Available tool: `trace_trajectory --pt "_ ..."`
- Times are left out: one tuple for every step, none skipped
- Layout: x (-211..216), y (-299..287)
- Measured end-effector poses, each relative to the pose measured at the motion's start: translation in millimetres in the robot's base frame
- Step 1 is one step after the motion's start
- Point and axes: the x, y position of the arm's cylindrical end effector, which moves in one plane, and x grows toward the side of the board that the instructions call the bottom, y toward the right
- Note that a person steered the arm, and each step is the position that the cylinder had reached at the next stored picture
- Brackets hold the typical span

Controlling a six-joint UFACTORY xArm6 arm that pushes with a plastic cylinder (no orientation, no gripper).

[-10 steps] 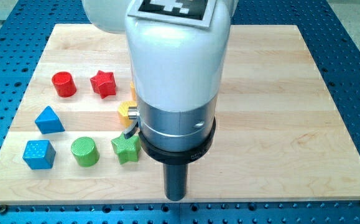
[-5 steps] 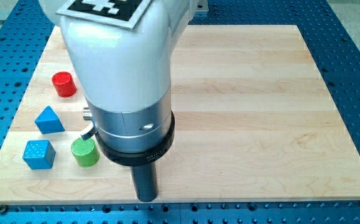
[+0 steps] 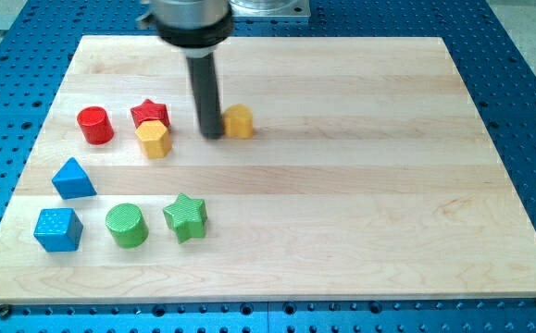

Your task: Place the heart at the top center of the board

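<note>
A yellow heart block [image 3: 239, 121] lies on the wooden board [image 3: 369, 166], left of centre in the upper half. My tip [image 3: 211, 135] stands right against its left side, touching or nearly touching it. A yellow hexagon block [image 3: 155, 139] lies further left, pressed against a red star [image 3: 149, 114].
A red cylinder [image 3: 94, 125] is at the view's left. Below it are a blue triangle [image 3: 72, 178], a blue cube [image 3: 57, 228], a green cylinder [image 3: 126, 225] and a green star [image 3: 186, 217].
The arm has swung from the board's bottom edge up to the upper half, uncovering the blocks. My tip now stands beside the yellow heart.
</note>
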Motion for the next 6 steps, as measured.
trace_trajectory --pt "0.3 45.6" --pt "18.9 37.3" --pt "21.0 86.1" --pt "-39.9 100.9" --pt "-123.8 91.8" --pt "-137.3 93.7"
